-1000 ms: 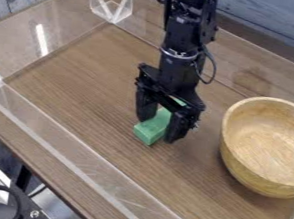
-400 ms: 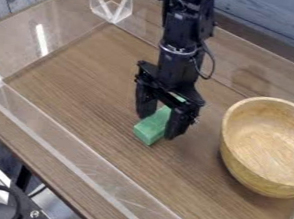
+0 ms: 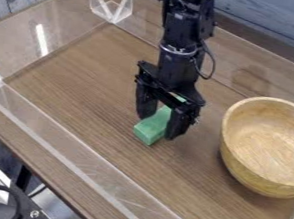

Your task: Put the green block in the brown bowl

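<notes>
Green block (image 3: 150,131): lies flat on the wooden tabletop, left of the brown bowl and apart from it; its near end shows in full, its far end sits between the gripper's fingers.
Gripper (image 3: 159,123): black, pointing straight down over the green block; jaws spread wide, one finger on each side of the block; the fingers look clear of its sides, so it is released and not grasping, though whether a finger grazes the block cannot be told.
Arm (image 3: 184,30): black, rising from the gripper toward the top of the view.
Brown bowl (image 3: 270,145): round, light wood, upright on the table to the right of the green block; nothing inside.
Tabletop (image 3: 87,74): brown wood grain; bordered by a clear plastic wall (image 3: 27,127) that runs to the left of the green block and in front of it.
</notes>
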Motion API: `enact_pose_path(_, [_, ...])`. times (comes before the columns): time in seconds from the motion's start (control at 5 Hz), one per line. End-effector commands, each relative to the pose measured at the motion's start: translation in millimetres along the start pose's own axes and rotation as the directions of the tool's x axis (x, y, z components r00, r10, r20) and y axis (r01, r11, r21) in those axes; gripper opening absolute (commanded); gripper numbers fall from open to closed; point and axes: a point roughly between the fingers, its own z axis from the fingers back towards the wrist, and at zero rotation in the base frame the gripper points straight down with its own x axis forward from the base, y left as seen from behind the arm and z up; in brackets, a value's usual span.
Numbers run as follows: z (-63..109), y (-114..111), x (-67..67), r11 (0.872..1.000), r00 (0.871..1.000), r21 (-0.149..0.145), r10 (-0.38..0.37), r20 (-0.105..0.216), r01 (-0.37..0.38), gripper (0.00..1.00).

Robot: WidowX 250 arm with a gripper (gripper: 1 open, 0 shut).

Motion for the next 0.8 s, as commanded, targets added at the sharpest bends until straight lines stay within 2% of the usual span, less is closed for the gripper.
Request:
enact_pose_path(0.0, [11.6,0.8,7.8,1.0,0.999,0.006,-0.001,0.049,0.001,1.0])
enact_pose_path(0.4, [5.5,1.3,8.8,1.0,0.999,0.003,0.0,0.038,0.0,1.0])
enact_pose_path(0.6, [1.6,2.3,10.0,1.0,0.999,0.002,0.003,0.034,-0.003,0.0])
